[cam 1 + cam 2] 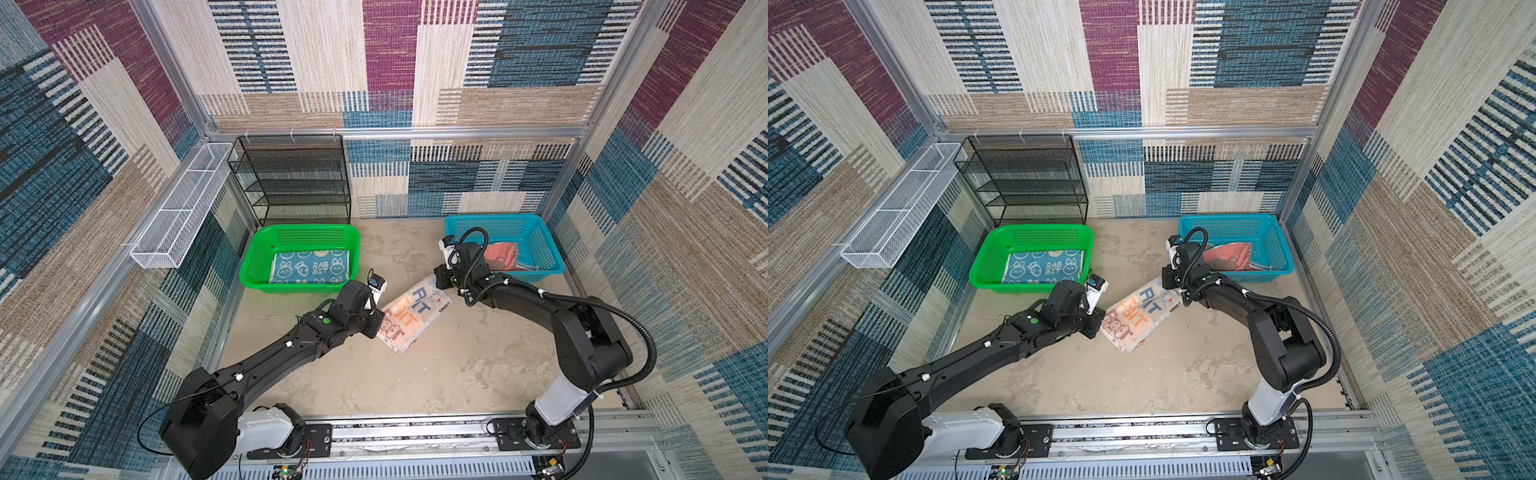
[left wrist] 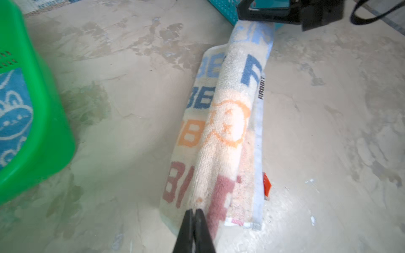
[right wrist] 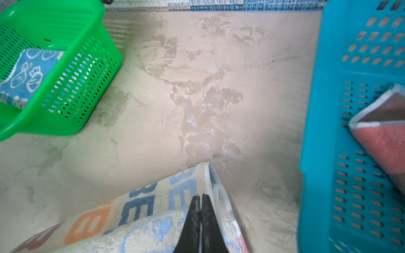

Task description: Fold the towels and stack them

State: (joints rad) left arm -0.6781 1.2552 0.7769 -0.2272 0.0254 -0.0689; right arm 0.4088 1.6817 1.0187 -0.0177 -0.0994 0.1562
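A whitish towel with orange and blue letters (image 1: pixel 415 320) (image 1: pixel 1142 320) lies slantwise mid-table, one long side rolled over onto the rest (image 2: pixel 228 122). My left gripper (image 2: pixel 194 211) is shut on its near-left end, and in both top views the wrist hides the jaws (image 1: pixel 374 323). At the far-right end (image 3: pixel 153 208) my right gripper (image 3: pixel 200 197) (image 1: pixel 441 282) is shut on the cloth. A blue rabbit towel (image 1: pixel 309 268) (image 3: pixel 26 74) lies flat in the green basket (image 1: pixel 254 257). A crumpled coral towel (image 1: pixel 503 255) (image 3: pixel 383 140) sits in the blue basket (image 1: pixel 548 253).
A black mesh shelf (image 1: pixel 291 178) stands against the back wall behind the green basket. A white wire basket (image 1: pixel 183 208) hangs on the left wall. Patterned walls enclose the table on three sides, with the arms' base rail along the front.
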